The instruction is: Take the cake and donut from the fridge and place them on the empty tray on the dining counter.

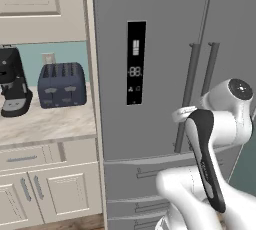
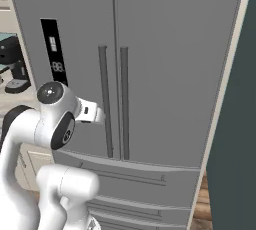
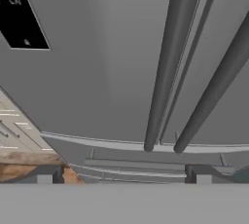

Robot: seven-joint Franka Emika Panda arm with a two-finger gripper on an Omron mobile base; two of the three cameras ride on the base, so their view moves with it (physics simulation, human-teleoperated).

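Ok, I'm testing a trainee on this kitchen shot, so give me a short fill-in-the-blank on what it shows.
1. Both doors of the fridge are ____.
2. The black display panel sits on the fridge's ____ door.
3. The gripper, facing the handles, is ____.
4. On the wall counter, the toaster stands to the ____ of the coffee machine.

Missing words: closed; left; open; right

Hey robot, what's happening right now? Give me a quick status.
Hand open, holding nothing. Fridge doors shut, bar handles just ahead. Nothing in the way.
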